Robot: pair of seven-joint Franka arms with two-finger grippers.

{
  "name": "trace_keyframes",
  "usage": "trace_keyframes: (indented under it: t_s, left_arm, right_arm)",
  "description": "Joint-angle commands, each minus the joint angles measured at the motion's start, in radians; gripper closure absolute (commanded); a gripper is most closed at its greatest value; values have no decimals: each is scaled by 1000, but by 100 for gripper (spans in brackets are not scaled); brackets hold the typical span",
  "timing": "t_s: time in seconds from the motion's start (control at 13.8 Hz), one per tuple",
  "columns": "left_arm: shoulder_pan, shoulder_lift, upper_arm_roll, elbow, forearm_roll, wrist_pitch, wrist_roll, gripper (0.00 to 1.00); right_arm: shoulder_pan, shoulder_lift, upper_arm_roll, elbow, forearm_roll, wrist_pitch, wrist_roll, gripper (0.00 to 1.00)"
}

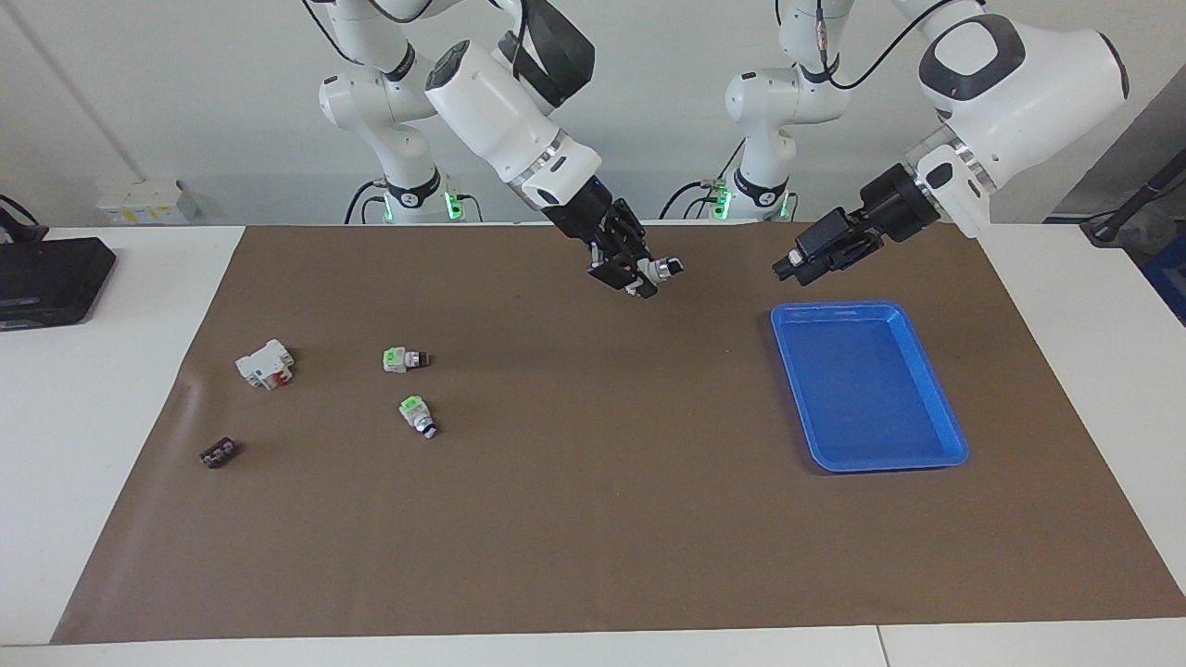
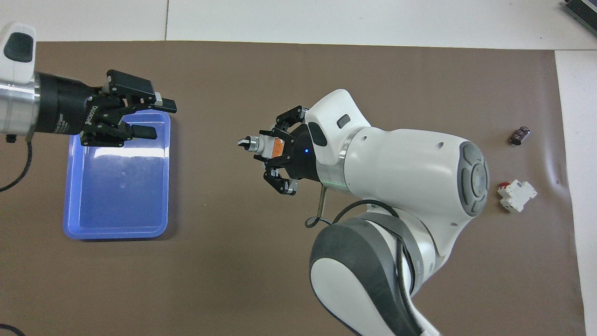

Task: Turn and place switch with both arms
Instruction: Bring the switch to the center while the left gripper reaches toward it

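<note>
1. Your right gripper (image 1: 639,269) is clamped on the metal-tipped switch (image 2: 267,145), raised over the matte brown mat (image 1: 593,519); orange cap visible.
2. Your left gripper (image 2: 156,119) hangs over the glossy blue tray (image 1: 936,454), fingers apart.

Layout of the mat (image 1: 593,519) and what lies on or over it

The tray (image 1: 936,459) lies toward the left arm's end; 2 capped switches (image 1: 405,358), a block (image 1: 265,363) and a small dark part (image 1: 220,453), perhaps a connector, toward the right arm's. The right gripper (image 1: 639,269) holds the switch (image 1: 660,270) over mid-mat; the left gripper (image 1: 808,259) hangs over the tray's nearer rim.
</note>
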Motion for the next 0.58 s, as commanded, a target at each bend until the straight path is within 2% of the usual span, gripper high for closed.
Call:
trace_keyframes:
  t_s: [0.0,0.22,0.51]
  left_arm:
    - [-44,-39,-16,-64,-29,67,-127,31]
    - [-101,-66,-17,-134,-81,165,-199,38]
    - [-109,-86,-17,-164,-86,156,-202,43]
  right_arm:
    - [23,-23,0,-18,-76,9,87,100]
    - [32,-21,0,-15,-91,11,121,100]
    - [32,-20,0,-15,-91,12,123,100]
